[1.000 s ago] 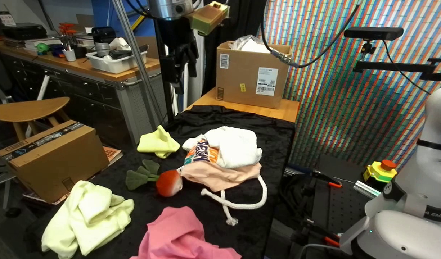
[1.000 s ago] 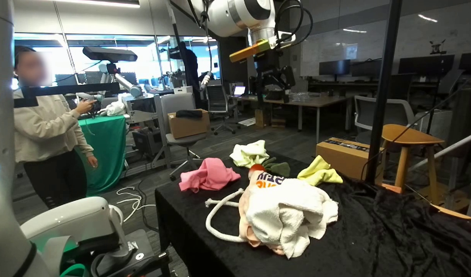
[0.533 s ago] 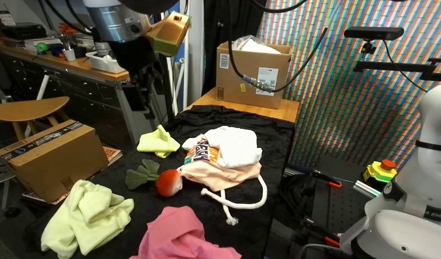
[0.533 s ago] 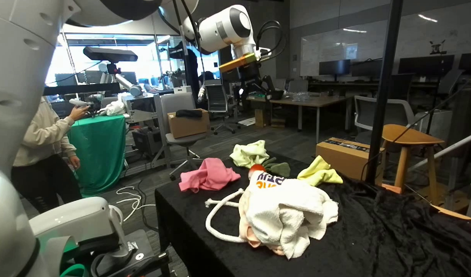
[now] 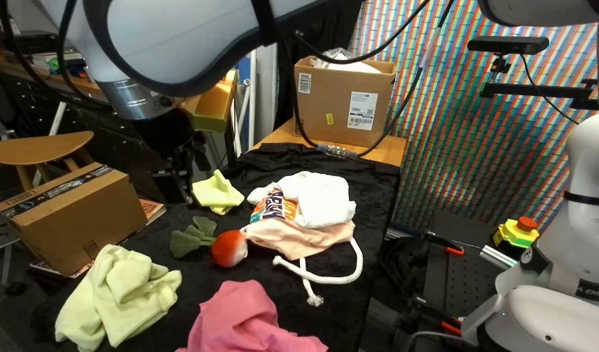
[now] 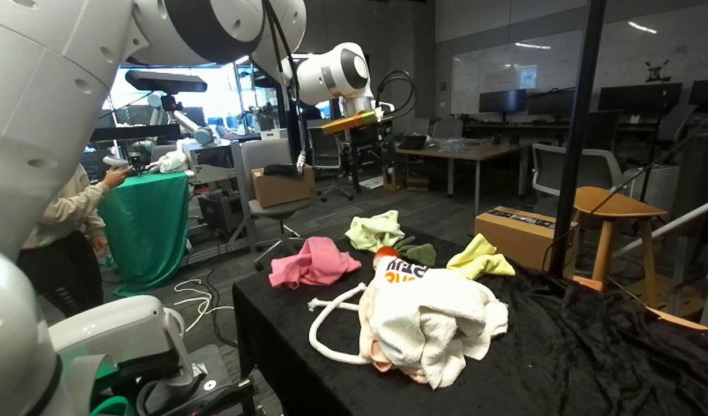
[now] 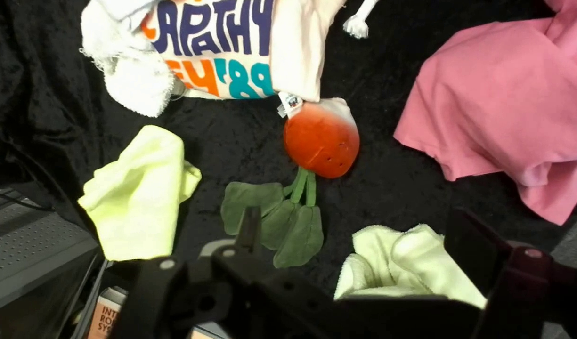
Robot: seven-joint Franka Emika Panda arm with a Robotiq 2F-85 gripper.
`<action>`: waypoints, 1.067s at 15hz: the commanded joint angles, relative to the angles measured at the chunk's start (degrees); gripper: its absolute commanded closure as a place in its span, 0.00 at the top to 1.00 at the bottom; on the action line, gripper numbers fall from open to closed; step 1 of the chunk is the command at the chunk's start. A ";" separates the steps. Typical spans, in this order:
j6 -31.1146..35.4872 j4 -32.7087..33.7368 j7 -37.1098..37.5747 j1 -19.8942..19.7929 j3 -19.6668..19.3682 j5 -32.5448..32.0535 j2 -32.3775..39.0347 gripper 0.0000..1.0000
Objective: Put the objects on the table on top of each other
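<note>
My gripper (image 7: 359, 227) is open with nothing held, hanging above the black table (image 6: 567, 341). Between its spread fingers, farther down, shows the pale yellow-green cloth (image 7: 406, 261), crumpled and partly hidden by the gripper. A smaller bright yellow-green cloth (image 5: 217, 194) lies behind the gripper in an exterior view. The pink cloth (image 5: 243, 318) is bunched up at the near end there. On a peach cloth (image 5: 299, 237) with orange and purple print (image 7: 213, 28) rests a white towel (image 5: 323, 200). A red plush radish (image 7: 322, 139) with green leaves touches the peach cloth's edge.
A white rope (image 5: 328, 279) curls out from the peach cloth. One cardboard box (image 5: 343, 102) stands on the wooden surface at the back; another box (image 5: 74, 220) sits beside the table, near a stool (image 6: 619, 202). A black pole (image 6: 576, 138) rises by the table's side.
The arm has swung across and come down, bringing the open gripper lower and leftward in both exterior views. The cloths and the radish have stayed where they were.
</note>
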 commanded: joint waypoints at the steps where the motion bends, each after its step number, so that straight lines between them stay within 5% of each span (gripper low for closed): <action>1: 1.28 3.65 -0.09 1.86 0.63 1.01 3.60 1.00; 9: 14.15 9.86 9.89 6.59 -0.60 2.93 13.27 1.00; 16: 17.90 19.76 23.33 10.44 -5.85 2.96 21.95 1.00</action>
